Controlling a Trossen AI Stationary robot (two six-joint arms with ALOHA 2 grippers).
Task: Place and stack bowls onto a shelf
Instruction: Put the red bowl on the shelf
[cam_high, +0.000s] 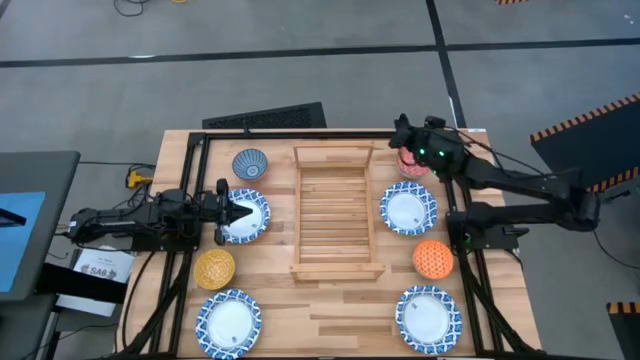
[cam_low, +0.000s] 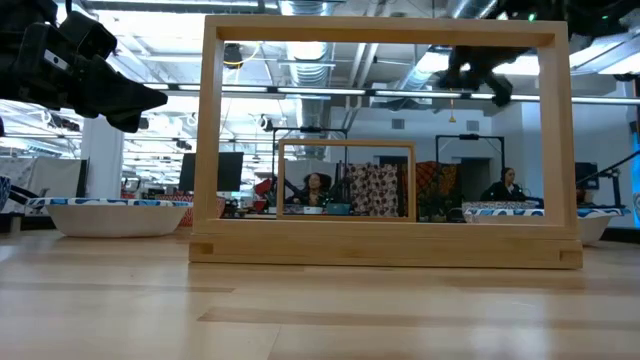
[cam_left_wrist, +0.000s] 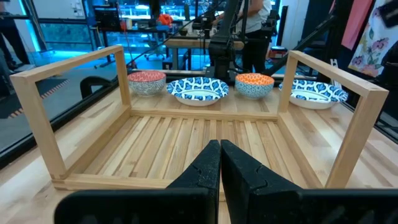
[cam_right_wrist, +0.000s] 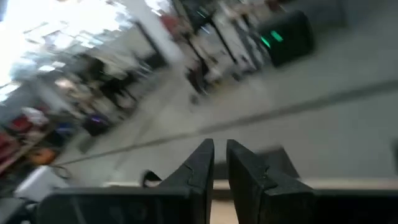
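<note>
The light-wood slatted shelf (cam_high: 335, 215) lies in the middle of the table and holds nothing. Left of it sit a blue deep bowl (cam_high: 250, 163), a wide patterned bowl (cam_high: 254, 216), a yellow bowl (cam_high: 214, 268) and another wide bowl (cam_high: 229, 322). Right of it sit a red bowl (cam_high: 412, 163), a wide bowl (cam_high: 408, 210), an orange bowl (cam_high: 433, 258) and a wide bowl (cam_high: 428, 313). My left gripper (cam_high: 240, 212) hovers shut over the wide bowl (cam_low: 115, 215), pointing at the shelf (cam_left_wrist: 199, 134). My right gripper (cam_high: 405, 135) is raised high (cam_low: 480, 70) over the red bowl at the far edge, fingers nearly together.
The shelf's raised side rails (cam_low: 385, 240) stand well above the tabletop. A dark keyboard-like slab (cam_high: 265, 117) lies just past the table's far edge. Black frame bars run along the table's left and right sides. People sit in the room behind.
</note>
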